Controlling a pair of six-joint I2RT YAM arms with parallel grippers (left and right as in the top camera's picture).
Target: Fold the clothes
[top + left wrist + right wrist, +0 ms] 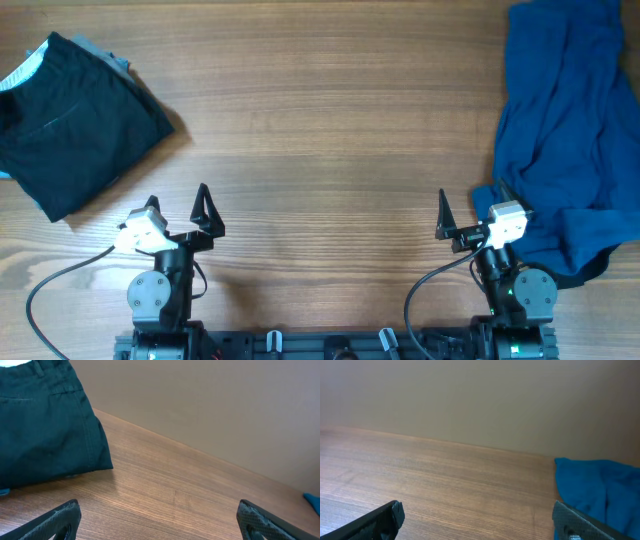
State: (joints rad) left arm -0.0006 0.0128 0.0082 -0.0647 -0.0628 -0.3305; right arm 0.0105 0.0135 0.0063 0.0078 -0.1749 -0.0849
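At least three pieces of clothing lie on the brown wooden bench (330,110), in two spots far apart. The crumpled bright blue cloth garment (565,140) is piled along the right side, and its lower end lies just beside the right arm, maybe touching it. The dark, almost black pair of trousers (80,125) sits at the far left and looks folded into a neat block (a pale waistband shows at one corner).

The left claw (177,197) is spread wide and holds nothing. The right claw (472,195) is spread wide too, and it is empty.

What could go wrong? The blue garment is bunched up, so a claw could pinch many layers at once and the fold would come out lumpy. It runs out of the picture on the right, so I cannot tell how near the bench's rim it is. A hard tug might pull it off. The cloth by the right arm could also catch on it when the arm moves. And the left arm could bump the dark trousers and mess them up.

Counting: at least three garments, two arms, two claws, one bench.
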